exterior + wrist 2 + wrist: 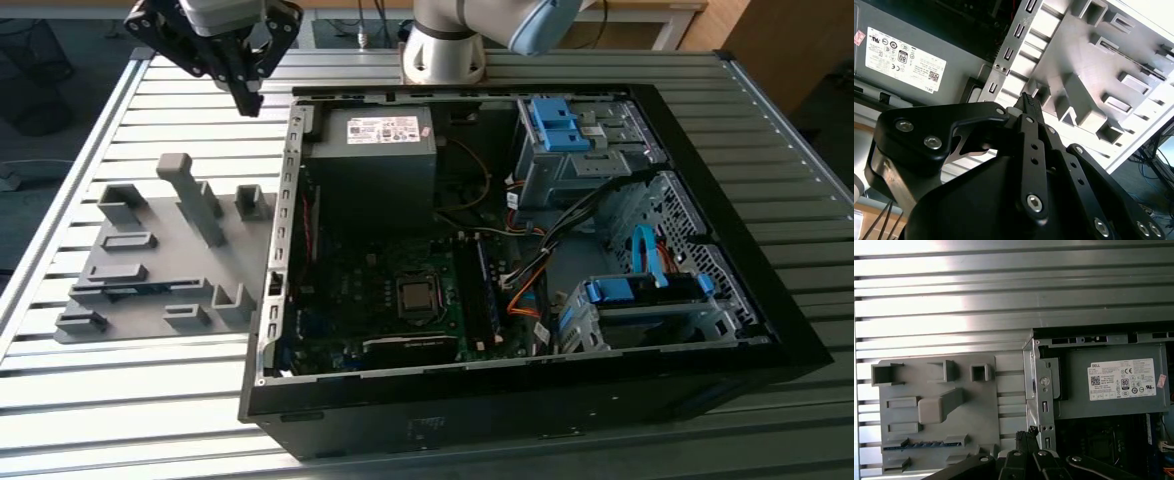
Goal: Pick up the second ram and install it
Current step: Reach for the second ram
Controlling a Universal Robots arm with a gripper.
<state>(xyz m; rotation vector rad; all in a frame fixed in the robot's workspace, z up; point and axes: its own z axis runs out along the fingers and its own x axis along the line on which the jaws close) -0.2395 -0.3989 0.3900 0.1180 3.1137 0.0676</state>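
While it is closed empty, the hand point(250, 104) hangs clear outside the case rim point(283, 200).

The arm point(447, 45) holds its end effector point(248, 102) raised at the exterior view's left, pointing downward, fingertips point(1029, 102) pressed together

We are looking at a shiny ribbed metal table point(134, 400), a matt grey plastic holder tray point(167, 225) and a matt black metal gripper point(1027, 99).
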